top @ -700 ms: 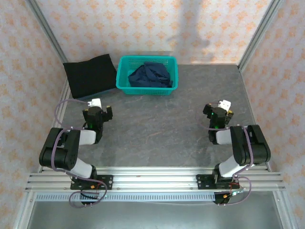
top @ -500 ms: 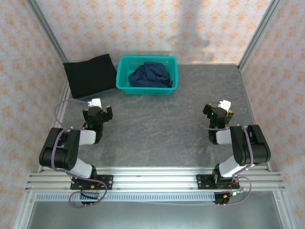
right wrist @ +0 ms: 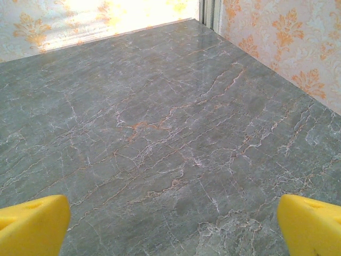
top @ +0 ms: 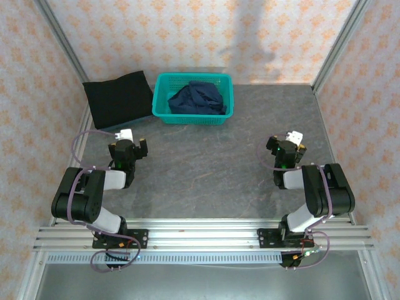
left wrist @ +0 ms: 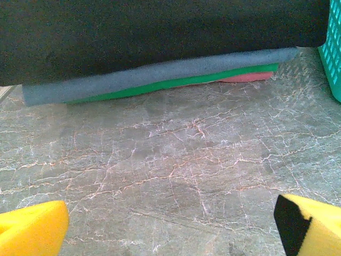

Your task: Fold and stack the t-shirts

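Grey marbled table [top: 212, 181], hemmed by pale wallpaper [top: 187, 37] with an orange motif on the far and side walls. Aluminium rail [top: 200, 234] along the near edge, both arm bases bolted to it.

Teal mesh basket [top: 192, 119] at far centre of table. Navy t-shirt [top: 197, 99] inside it, crumpled, unfolded, bunched toward the middle and right.

Black t-shirt [top: 119, 99] at the far left corner, just beside the basket's left wall, folded flat into a rough rectangle. From the left wrist view, lying on top of a pile: grey-blue layer [left wrist: 160, 74] directly beneath, then green layer [left wrist: 176, 84], then a sliver of pink layer [left wrist: 245, 78] showing at the right end, lowest on the table.

Left gripper [top: 130, 149] low over bare table, near-left, facing the pile and well short of it. Jaws wide apart, one yellow tip at each lower corner of the wrist view, nothing between them but table.

Right gripper [top: 286, 149] on the right half, low over bare table, pointed toward the far right corner. Jaws likewise spread wide, holding nothing. Well apart from basket and both t-shirts.
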Tool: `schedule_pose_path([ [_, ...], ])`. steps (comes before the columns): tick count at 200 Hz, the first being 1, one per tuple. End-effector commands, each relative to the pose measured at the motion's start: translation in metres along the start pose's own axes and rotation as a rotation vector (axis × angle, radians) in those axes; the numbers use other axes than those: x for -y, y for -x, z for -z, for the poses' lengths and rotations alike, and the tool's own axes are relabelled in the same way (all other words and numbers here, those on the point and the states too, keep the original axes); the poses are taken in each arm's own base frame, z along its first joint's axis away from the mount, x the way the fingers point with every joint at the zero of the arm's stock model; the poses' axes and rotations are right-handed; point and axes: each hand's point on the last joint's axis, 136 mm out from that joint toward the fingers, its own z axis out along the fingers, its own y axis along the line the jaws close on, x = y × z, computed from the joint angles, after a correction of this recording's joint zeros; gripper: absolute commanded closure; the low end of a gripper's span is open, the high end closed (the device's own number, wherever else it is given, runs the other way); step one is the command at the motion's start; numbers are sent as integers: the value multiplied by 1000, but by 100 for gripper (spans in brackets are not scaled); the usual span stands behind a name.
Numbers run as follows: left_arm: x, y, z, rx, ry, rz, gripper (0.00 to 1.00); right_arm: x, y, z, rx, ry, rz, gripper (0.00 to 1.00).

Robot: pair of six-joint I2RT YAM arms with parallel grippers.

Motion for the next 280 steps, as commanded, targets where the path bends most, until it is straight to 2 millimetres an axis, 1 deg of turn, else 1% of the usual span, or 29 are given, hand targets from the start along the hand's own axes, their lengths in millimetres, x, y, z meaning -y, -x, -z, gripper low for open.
schedule_pose_path([
  [1,4,22,0,58,-4,-1,0,-2,9,-2,25,-2,-1,1],
  [10,4,22,0,58,-4,-1,0,-2,9,-1,28,0,1,1],
  [14,4,22,0,60,-6,-2,0,-3,13,-1,39,5,0,1],
  [20,8,29,0,67,-27,-8,0,-8,20,2,39,29,9,1],
  [24,12,35,0,51,-42,-21,0,-13,23,4,22,52,28,1],
  [25,13,33,0,38,-47,-28,0,-15,24,4,14,56,35,1],
  [26,14,36,0,32,-52,-31,0,-16,29,5,20,62,33,1],
  [28,16,40,0,10,-58,-39,0,-17,28,7,-2,64,43,1],
  [30,17,37,1,-26,-66,-52,0,-19,31,8,-21,63,45,1],
  [35,20,53,2,-67,-74,-57,0,-17,35,11,-79,45,33,1],
  [37,20,54,3,-90,-72,-58,0,-17,39,12,-94,36,20,1],
  [42,21,66,6,-111,-77,-53,0,-14,47,17,-137,8,-3,1],
  [50,25,81,14,-123,-100,-27,0,-12,53,26,-200,-6,-21,1],
  [61,32,103,29,-111,-147,16,0,-19,61,40,-263,29,-52,1],
  [70,31,119,42,-113,-146,67,0,-23,67,49,-301,51,-87,1],
  [74,29,130,48,-105,-141,98,0,-27,71,54,-325,74,-100,1],
  [87,26,149,65,-118,-139,187,0,-44,75,65,-395,165,-134,1],
  [105,36,171,83,-167,-202,287,0,-80,81,75,-489,332,-207,1],
  [117,45,181,90,-206,-244,352,0,-104,83,74,-553,431,-262,1],
  [133,71,192,93,-275,-345,400,0,-139,88,63,-623,560,-326,1],
  [144,89,197,93,-320,-391,403,0,-160,90,49,-655,617,-353,0],
  [160,116,202,93,-360,-442,360,0,-187,94,25,-681,671,-365,2],
  [178,144,202,88,-399,-479,325,0,-214,96,-5,-703,701,-380,5],
  [189,160,202,85,-416,-516,315,0,-228,92,-23,-725,707,-390,8],
  [209,182,200,80,-434,-535,298,0,-249,85,-52,-751,706,-407,13],
  [229,197,195,73,-462,-538,301,0,-269,73,-72,-773,701,-389,17],
  [246,204,189,65,-487,-520,303,0,-279,58,-86,-797,673,-376,24],
  [270,211,183,54,-507,-508,302,0,-293,49,-98,-790,657,-382,37],
  [280,213,179,48,-516,-491,317,0,-297,45,-99,-790,651,-374,45],
])
